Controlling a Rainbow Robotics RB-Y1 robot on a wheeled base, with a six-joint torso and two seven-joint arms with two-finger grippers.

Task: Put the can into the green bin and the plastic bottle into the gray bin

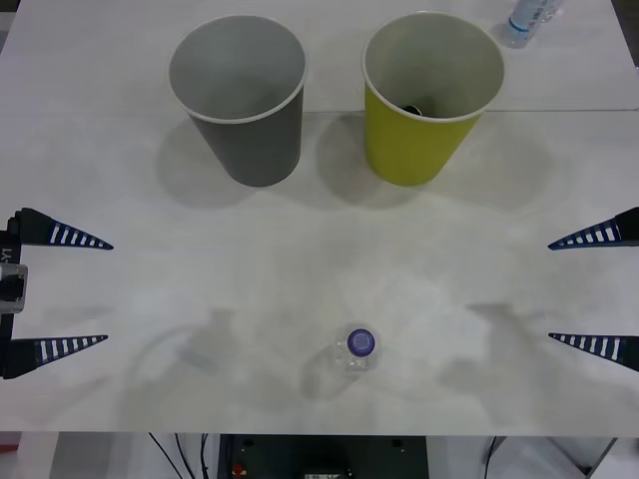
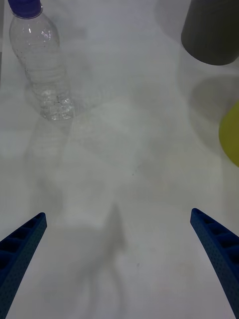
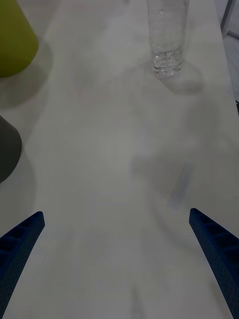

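The white table [image 1: 319, 249] is carrying everything. On its far half the gray bin [image 1: 240, 100] is standing upright at the left and the green bin [image 1: 429, 100] just beside it at the right, the two apart. The front view is looking down into both: something dark is lying at the bottom of the green bin, too hidden to identify, while the gray bin is showing only its pale inside. The wrist views are catching just the bins' outer walls, the gray bin [image 2: 211, 32] and a sliver of green [image 2: 231, 134] from the right arm, and both again from the left arm.

The left end effector [image 1: 60, 291] is hovering at the table's left edge and the right end effector [image 1: 597, 289] at the right edge, each with fingers spread wide and holding nothing.

The bottle [image 1: 357, 351] is standing upright near the table's near edge, between the two end effectors and well apart from the bins. From above mostly its purple cap is showing; the right wrist view is showing its clear crinkly body [image 2: 42, 65] and cap, and the left wrist view its base [image 3: 168, 40].

At the far right, a blue-labelled bottle [image 1: 527, 20] is sitting partly cropped.
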